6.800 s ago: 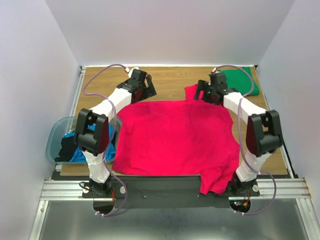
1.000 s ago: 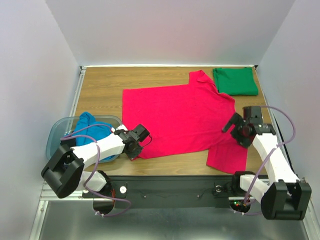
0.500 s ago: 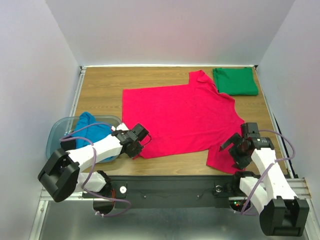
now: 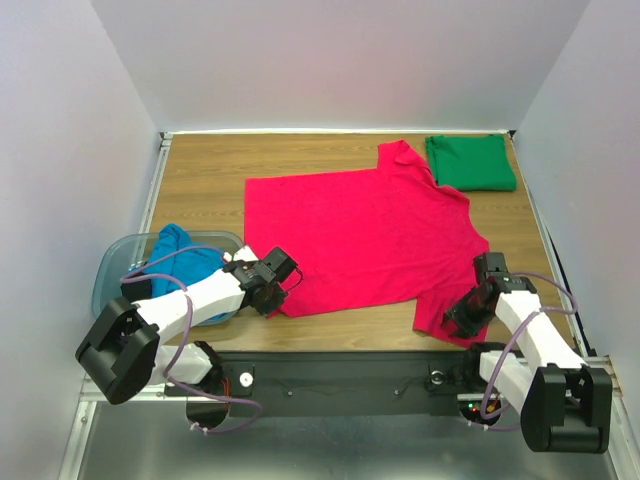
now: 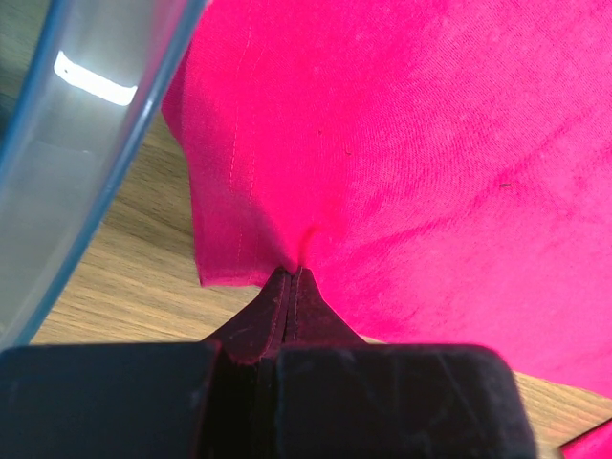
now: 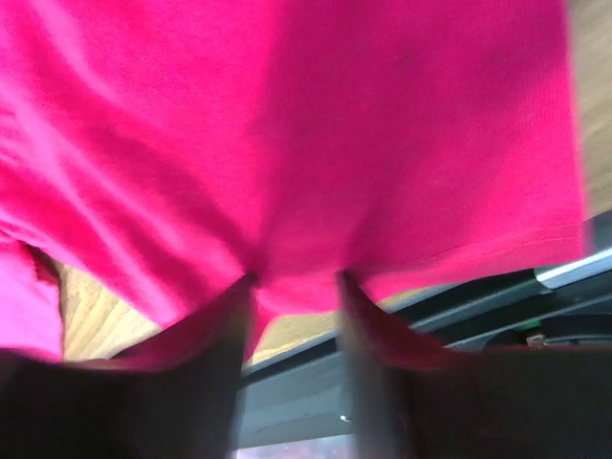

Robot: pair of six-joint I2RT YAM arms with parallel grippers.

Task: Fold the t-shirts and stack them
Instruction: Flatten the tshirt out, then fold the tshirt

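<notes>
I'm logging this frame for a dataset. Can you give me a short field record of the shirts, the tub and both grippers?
spread flat: crimson-pink cloth t-shirt, centre
folded: emerald green t-shirt, far right corner
unfolded: bright blue t-shirt, bunched in translucent grey-blue plastic tub, near left
left gripper: shut, pinching the pink shirt's near left hem
right gripper: open, fingers astride its near right sleeve
</notes>
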